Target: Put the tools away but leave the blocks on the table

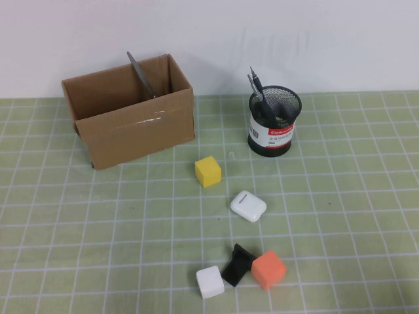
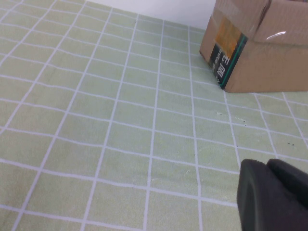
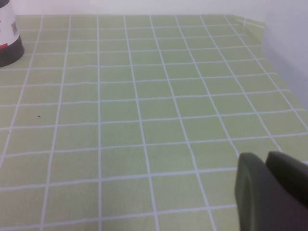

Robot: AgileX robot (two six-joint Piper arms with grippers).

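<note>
A steel scissors blade (image 1: 140,74) sticks up out of the cardboard box (image 1: 141,134); its handles are hidden inside. A black-handled screwdriver (image 1: 260,97) and a thin black rod (image 1: 253,77) stand in the black mesh cup (image 1: 273,134). The yellow block (image 1: 208,171), white block (image 1: 209,282) and orange block (image 1: 268,269) lie on the green grid table (image 1: 340,216). Neither arm shows in the high view. My left gripper (image 2: 266,164) is shut and empty over bare mat near the box (image 2: 269,53). My right gripper (image 3: 265,157) is shut and empty over bare mat.
A glossy white earbud case (image 1: 248,206) lies between the yellow block and the front blocks. A small black angular piece (image 1: 237,263) sits between the white and orange blocks. The mesh cup's base (image 3: 8,41) shows at the edge of the right wrist view. A white wall backs the table.
</note>
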